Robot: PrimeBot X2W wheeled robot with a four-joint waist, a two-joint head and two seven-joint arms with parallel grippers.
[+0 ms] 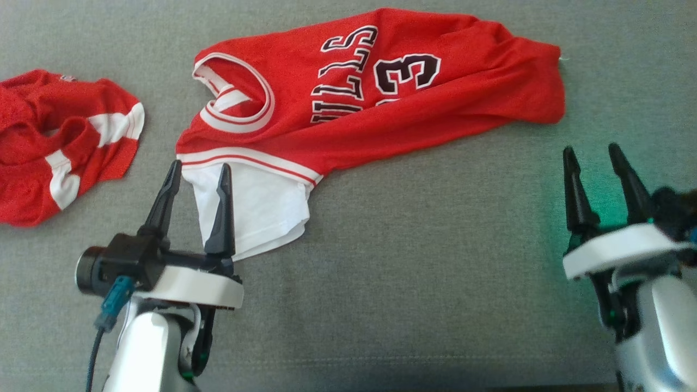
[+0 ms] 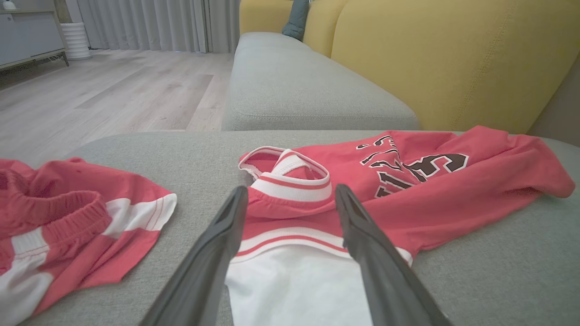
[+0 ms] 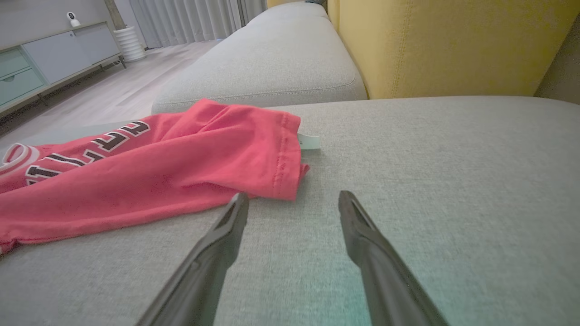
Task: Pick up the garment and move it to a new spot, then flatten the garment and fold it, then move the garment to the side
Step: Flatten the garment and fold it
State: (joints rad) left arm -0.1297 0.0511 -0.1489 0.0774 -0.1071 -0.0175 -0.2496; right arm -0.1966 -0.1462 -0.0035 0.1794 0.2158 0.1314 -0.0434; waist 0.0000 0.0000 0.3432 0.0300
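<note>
Nearest, at lower left: left end effector (image 1: 200, 164), dark fingers spread wide apart, gripping nothing, tips reaching over the white sleeve panel (image 1: 256, 207) of the red basketball jersey (image 1: 463, 92); contact with the cloth unclear. At lower right: right end effector (image 1: 592, 148), fingers likewise wide apart and empty, above bare grey sofa seat (image 1: 408, 272), near the jersey's hem end, not touching it.

Beyond the fingers: jersey lying loosely rumpled across the middle of the seat, neck opening with white-and-red trim toward the left, hem toward the right, dark white-edged lettering and a number facing up. Small white label (image 3: 309, 141) poking out at the hem corner. Off to the left, apart from the jersey: crumpled red shorts (image 1: 65, 141) with white stripes.

Farther back: yellow backrest (image 2: 453, 54), second grey seat cushion (image 2: 294, 81), pale wood floor (image 2: 113, 90), grey curtains (image 2: 145, 22).
</note>
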